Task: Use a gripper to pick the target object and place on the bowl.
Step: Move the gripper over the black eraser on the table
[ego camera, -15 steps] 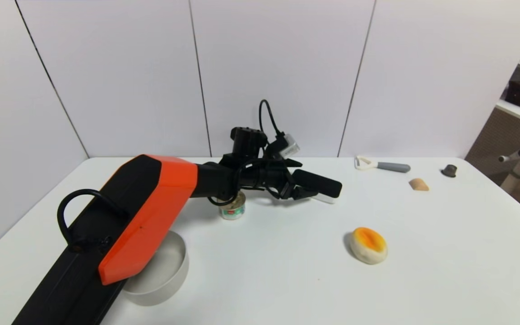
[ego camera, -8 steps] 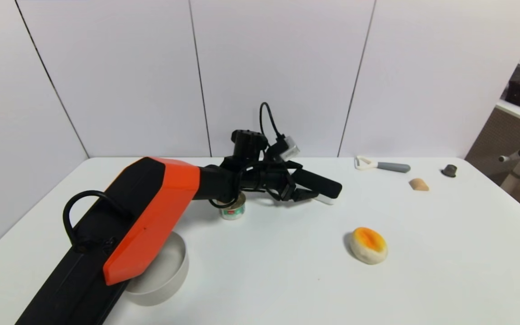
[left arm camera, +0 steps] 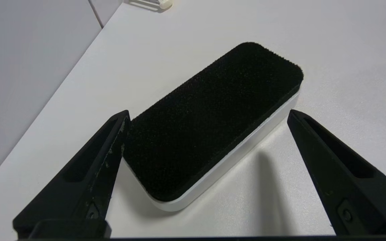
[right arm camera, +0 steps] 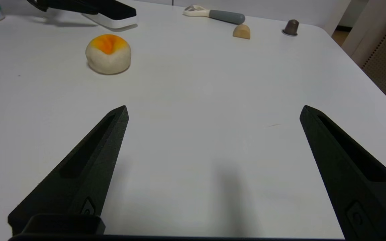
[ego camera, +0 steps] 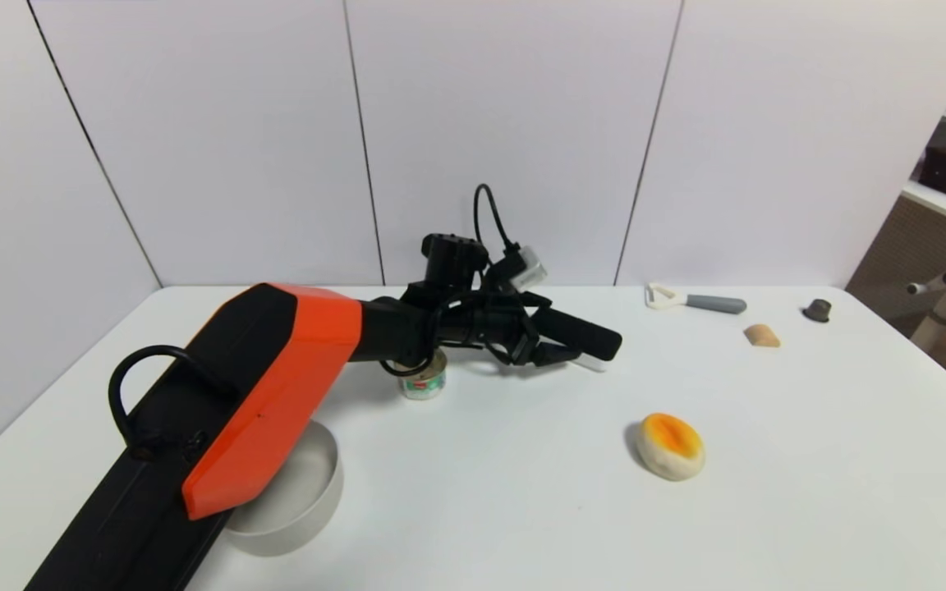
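Black-topped target object point(left arm camera: 213, 120) lies flat on the table point(ego camera: 522, 509), beyond the tin can point(ego camera: 424, 382). Left gripper point(left arm camera: 206, 113) straddles it, jaws spread wide, gripping nothing. Right gripper point(right arm camera: 213, 110) hangs open, well apart from the can.

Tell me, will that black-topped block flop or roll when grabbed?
Probably neither. The block looks stiff, given its white plastic base, and lies flat, so rolling seems unlikely. Its smooth sides might slip between the open left end effector fingers.
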Robot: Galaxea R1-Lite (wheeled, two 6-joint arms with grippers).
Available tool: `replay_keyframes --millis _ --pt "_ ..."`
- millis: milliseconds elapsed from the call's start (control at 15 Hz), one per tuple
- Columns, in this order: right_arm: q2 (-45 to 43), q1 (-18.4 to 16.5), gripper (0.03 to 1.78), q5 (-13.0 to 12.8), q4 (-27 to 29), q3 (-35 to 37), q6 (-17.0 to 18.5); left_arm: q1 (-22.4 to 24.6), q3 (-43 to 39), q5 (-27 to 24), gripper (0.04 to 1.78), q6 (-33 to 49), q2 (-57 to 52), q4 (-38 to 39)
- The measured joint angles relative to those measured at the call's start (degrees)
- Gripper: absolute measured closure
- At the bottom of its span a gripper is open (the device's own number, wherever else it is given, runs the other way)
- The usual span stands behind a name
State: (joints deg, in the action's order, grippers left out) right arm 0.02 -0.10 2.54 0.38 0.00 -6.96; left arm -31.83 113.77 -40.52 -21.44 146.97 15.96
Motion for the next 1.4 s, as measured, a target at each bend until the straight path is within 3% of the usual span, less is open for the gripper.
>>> replay_keyframes --millis 200,667,1400 --pt "0.00 0.00 0.04 0.00 0.00 0.00 -0.01 -0.09 -0.10 0.04 0.13 -0.51 -1.73 -5.74" --pt "0.00 0.00 0.04 0.00 0.02 0.00 -0.01 -0.94 -0.55 0.21 0.13 -0.61 -4.33 -11.03" --pt "0.00 0.00 0.04 0.00 0.00 0.00 -0.01 -1.11 -0.60 0.04 0.13 -1.01 -3.95 -13.51"
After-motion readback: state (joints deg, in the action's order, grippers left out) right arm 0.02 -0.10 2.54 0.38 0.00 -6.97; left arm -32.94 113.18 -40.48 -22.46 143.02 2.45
